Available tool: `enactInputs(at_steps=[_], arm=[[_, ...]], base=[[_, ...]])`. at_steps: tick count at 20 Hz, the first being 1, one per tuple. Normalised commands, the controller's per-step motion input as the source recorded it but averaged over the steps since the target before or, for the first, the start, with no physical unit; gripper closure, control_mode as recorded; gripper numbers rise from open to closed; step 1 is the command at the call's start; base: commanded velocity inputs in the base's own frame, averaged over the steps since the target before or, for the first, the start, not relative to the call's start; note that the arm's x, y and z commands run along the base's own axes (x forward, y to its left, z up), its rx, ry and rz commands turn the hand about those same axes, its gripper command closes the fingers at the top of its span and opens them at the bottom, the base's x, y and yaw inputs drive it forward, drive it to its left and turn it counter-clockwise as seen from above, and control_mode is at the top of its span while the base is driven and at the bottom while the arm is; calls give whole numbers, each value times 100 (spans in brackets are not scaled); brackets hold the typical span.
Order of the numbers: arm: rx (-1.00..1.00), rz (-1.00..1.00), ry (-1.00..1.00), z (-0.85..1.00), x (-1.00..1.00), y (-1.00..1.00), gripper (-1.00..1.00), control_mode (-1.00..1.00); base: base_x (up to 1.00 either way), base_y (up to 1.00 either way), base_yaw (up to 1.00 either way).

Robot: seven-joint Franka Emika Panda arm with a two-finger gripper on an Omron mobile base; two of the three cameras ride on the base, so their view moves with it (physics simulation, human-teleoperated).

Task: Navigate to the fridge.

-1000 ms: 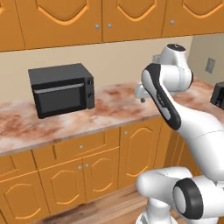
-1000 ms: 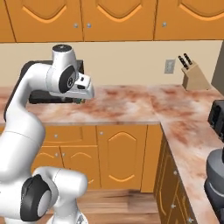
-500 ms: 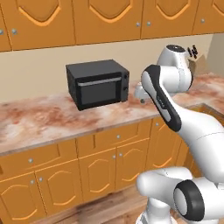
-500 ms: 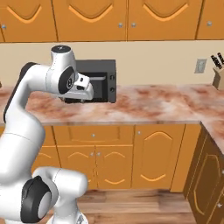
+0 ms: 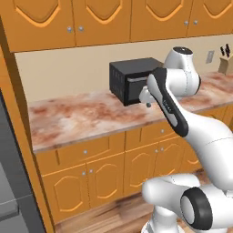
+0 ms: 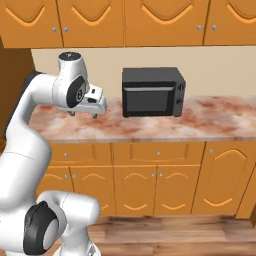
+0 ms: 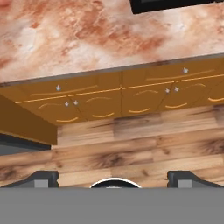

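Observation:
A grey metallic face of the fridge [image 5: 11, 182] fills the left edge of the left base view, with a horizontal seam low on it. A dark grey strip of the fridge [image 7: 19, 144] also shows at the left in the hand view. My gripper [image 5: 145, 97] [image 6: 85, 114] [image 7: 113, 178] hangs above the floor in front of the counter, far to the right of the fridge. It is open, its fingertips [image 7: 42, 177] wide apart with nothing between them, and it looks down at the floor.
A black microwave [image 5: 132, 79] [image 6: 152, 91] stands on the marbled counter [image 5: 82, 116] [image 6: 210, 120]. A tall orange side panel [image 5: 20, 123] separates fridge and counter. A knife block [image 5: 225, 63] sits far right. Wood floor [image 7: 131, 144] lies before the lower cabinets [image 6: 160, 175].
The whole picture has slid to the right, so the base has moved or turned left. The fridge's grey face has come in at the left edge. The arm keeps its pose.

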Motion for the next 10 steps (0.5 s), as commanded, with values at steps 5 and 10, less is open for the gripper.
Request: enactInputs(at_steps=[5,10], arm=[[0,0,0,0,0,0,-100,100],[0,0,0,0,0,0,-100,100]], base=[[-80,56,-2],[-95,2,-4]])
